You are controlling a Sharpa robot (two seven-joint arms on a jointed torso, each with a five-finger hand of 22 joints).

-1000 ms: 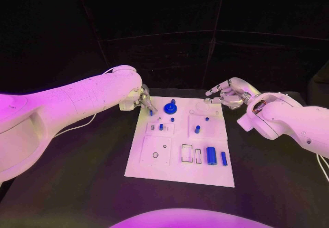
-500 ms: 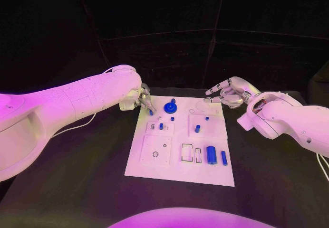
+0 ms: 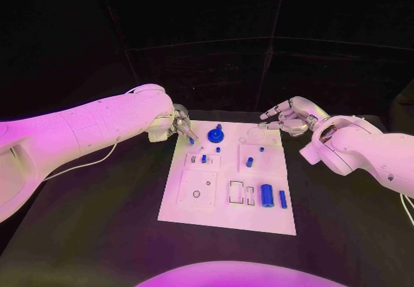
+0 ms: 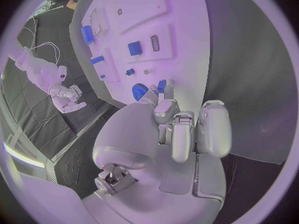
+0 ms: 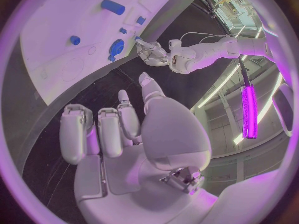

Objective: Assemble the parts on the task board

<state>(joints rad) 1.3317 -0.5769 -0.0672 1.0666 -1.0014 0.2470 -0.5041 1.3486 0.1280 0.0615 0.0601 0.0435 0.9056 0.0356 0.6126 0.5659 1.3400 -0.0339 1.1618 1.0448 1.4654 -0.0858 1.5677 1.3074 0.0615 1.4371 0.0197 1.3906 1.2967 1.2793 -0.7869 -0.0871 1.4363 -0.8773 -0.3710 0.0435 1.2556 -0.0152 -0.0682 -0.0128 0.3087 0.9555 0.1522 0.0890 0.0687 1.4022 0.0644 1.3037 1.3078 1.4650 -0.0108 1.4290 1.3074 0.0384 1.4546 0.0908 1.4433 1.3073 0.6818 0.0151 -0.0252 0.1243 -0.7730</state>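
head view, left hand [image 3: 177, 124] fingers pinching a small blue part [image 3: 191, 141] over the task board [image 3: 226, 215], right hand [image 3: 289, 118] fingers loosely spread, empty

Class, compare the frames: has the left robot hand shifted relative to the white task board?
No. The left robot hand stays at the white task board's far-left corner.

The board [image 3: 226, 206] looks like matt white plastic; the blue parts [image 3: 267, 195] smooth, perhaps plastic; the table [image 3: 103, 221] matt black.
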